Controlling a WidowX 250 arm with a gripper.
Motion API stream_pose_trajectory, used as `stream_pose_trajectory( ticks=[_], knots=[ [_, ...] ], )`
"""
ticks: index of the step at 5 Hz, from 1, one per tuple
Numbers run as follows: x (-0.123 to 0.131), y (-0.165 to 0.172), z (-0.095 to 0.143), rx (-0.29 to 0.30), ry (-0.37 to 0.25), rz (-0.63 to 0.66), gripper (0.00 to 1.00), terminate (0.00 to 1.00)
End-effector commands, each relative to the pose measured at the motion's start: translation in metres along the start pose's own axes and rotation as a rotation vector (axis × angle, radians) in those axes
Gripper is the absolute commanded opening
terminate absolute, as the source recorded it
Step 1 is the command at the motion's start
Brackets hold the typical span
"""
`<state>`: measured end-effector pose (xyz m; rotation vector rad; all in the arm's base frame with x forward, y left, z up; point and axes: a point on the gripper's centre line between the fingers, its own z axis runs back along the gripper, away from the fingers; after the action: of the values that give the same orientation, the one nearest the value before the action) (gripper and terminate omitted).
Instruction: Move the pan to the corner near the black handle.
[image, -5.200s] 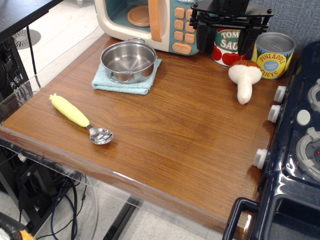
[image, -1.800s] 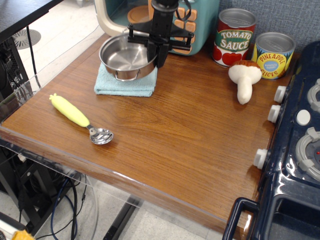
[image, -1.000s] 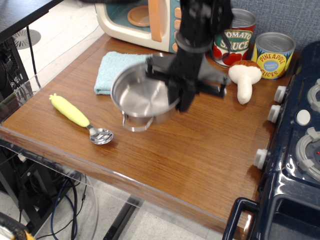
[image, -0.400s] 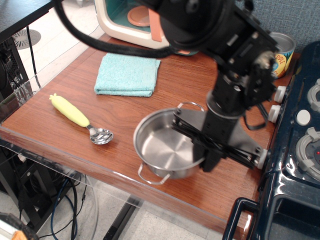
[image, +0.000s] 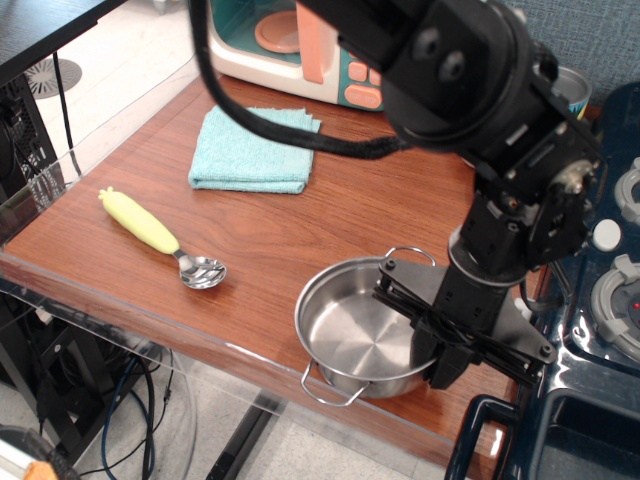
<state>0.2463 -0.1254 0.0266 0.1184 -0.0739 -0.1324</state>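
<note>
The pan (image: 362, 335), a small shiny steel pot with two wire loop handles, is at the front right of the brown tabletop, close to the front corner (image: 440, 440). My gripper (image: 440, 345) is shut on the pan's right rim; its black fingers straddle the rim. I cannot tell whether the pan rests on the wood or hangs just above it. The black handle (image: 472, 440) of the dark toy stove shows at the bottom right, just past the pan and gripper.
A teal cloth (image: 253, 150) lies at the back left. A yellow-handled spoon (image: 160, 236) lies at the front left. A toy microwave (image: 300, 45) stands at the back. The stove (image: 600, 330) runs along the right. My arm hides the cans and mushroom.
The pan was lifted off the teal cloth and carried across the table to the front right. In the last half second it moved further right and toward the front edge.
</note>
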Motion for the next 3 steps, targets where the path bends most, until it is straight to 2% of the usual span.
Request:
stream_pose_trajectory(
  ticks=[1, 2, 3],
  knots=[
    [0.012, 0.0, 0.004, -0.006, -0.028, -0.007, 0.0, 0.0],
    [0.023, 0.001, 0.003, 0.004, -0.025, 0.011, 1.0, 0.0],
    [0.026, 0.002, 0.005, 0.005, -0.023, 0.014, 1.0, 0.0]
  ],
)
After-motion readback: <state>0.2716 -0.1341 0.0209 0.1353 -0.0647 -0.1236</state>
